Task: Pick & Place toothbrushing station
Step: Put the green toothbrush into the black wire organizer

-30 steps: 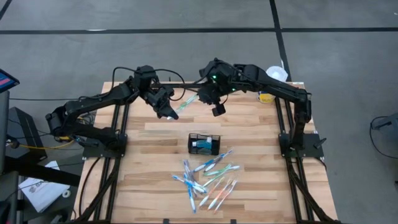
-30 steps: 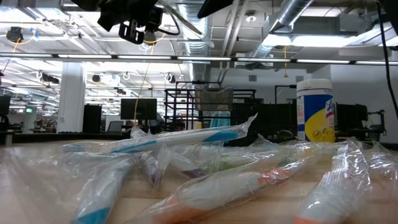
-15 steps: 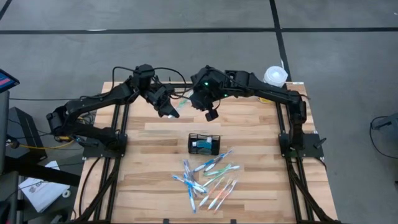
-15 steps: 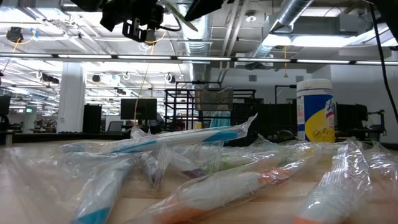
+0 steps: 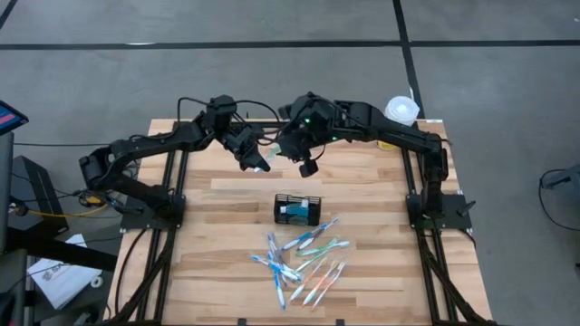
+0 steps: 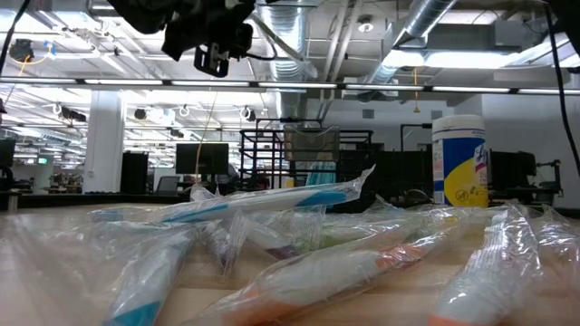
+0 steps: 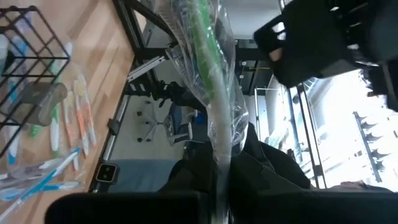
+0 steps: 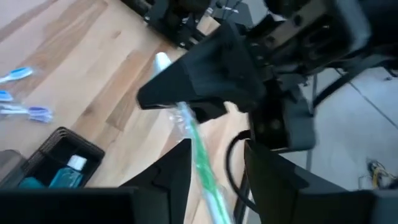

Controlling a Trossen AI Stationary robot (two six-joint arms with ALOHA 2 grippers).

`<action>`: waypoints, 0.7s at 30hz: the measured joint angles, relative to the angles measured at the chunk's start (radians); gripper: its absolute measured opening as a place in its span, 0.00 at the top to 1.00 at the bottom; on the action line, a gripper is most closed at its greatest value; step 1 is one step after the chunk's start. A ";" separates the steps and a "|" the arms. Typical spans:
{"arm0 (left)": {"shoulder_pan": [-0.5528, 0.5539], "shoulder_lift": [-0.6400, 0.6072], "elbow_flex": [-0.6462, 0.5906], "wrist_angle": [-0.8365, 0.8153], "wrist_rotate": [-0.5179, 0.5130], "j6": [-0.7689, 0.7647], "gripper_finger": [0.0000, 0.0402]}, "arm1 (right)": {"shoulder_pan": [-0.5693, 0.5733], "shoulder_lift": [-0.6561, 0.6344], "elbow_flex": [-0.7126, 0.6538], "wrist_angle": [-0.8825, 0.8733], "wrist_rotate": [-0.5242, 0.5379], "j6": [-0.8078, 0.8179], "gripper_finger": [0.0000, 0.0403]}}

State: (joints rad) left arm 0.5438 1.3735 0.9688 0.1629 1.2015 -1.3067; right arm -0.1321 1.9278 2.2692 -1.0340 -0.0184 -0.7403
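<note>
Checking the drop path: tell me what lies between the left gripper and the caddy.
High view: only bare wood between the left gripper, holding a wrapped green toothbrush, and the caddy.

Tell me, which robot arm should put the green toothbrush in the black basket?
Probably the right. The left gripper is shut on the wrapped green toothbrush, while the right gripper stands open around it, beyond the basket.

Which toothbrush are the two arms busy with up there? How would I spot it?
Look above the far end of the wooden table, where the two dark arms meet. The left gripper is shut on a green toothbrush in a clear wrapper, and the right gripper stands open around it. Every other toothbrush lies on the table near the black wire caddy.
</note>
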 joint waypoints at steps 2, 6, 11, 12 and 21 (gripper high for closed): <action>0.000 0.000 0.000 0.012 0.000 -0.013 0.97 | 0.002 0.007 0.000 -0.006 -0.007 0.000 0.67; 0.000 -0.001 0.000 0.041 -0.001 -0.034 0.97 | 0.007 0.010 -0.001 -0.004 -0.012 -0.020 0.67; 0.000 -0.001 0.000 0.059 -0.002 -0.041 0.97 | 0.007 0.010 0.000 -0.004 -0.037 -0.019 0.67; 0.000 -0.001 0.000 0.069 -0.002 -0.049 0.97 | 0.006 0.010 0.000 -0.001 -0.037 -0.019 0.67; -0.003 -0.001 0.000 0.125 -0.008 -0.079 0.97 | 0.006 0.010 0.000 0.024 -0.037 -0.011 0.67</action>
State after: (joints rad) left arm 0.5411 1.3724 0.9690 0.2883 1.1938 -1.3860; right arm -0.1265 1.9373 2.2688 -1.0096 -0.0555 -0.7512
